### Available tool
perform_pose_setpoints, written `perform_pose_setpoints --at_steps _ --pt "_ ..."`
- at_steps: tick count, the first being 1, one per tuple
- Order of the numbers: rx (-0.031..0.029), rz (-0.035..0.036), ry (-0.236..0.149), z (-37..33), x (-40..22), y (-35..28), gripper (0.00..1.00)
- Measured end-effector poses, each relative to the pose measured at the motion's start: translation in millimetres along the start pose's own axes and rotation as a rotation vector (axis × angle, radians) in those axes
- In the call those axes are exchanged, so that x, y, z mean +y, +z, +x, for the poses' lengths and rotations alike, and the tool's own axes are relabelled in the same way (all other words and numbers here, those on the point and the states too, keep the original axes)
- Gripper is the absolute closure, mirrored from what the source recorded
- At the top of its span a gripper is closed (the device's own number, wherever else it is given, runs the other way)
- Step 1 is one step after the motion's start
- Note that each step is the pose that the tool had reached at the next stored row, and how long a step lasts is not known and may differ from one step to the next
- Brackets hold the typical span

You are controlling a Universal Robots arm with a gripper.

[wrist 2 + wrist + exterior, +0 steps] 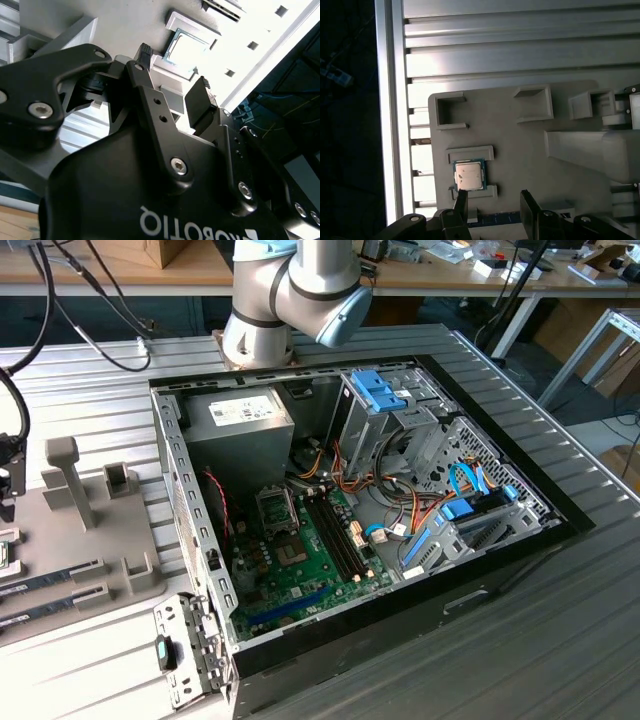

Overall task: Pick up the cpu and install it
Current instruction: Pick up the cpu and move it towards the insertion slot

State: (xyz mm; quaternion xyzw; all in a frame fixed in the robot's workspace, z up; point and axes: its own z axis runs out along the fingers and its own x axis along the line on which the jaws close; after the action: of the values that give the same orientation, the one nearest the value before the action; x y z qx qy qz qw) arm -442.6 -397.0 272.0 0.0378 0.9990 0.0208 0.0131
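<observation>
The gripper [493, 197] is hovering part open, holding nothing, near the chip [469, 175]; the chip is sitting in a grey tray [520, 145].

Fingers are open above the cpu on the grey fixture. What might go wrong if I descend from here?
1. The cpu looks off-centre to the gripper: one of the fingers lines up with its edge, so descending may land on it.
2. Raised lips of the grey fixture flank the cpu on two sides; a finger could catch one and tilt the cpu.
</observation>
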Motion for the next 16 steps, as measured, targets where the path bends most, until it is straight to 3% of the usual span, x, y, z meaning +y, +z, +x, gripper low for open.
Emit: perform_pose_setpoints --at_steps 5,9,16 --pt "-0.0001 0.001 0.0 0.3 1.4 4.7 0.46" --pt "-0.0006 0.0123 -0.014 0.5 2.9 7.1 0.46" --pt "0.0013 0.0127 -0.066 0.8 3.2 12.3 0.46"
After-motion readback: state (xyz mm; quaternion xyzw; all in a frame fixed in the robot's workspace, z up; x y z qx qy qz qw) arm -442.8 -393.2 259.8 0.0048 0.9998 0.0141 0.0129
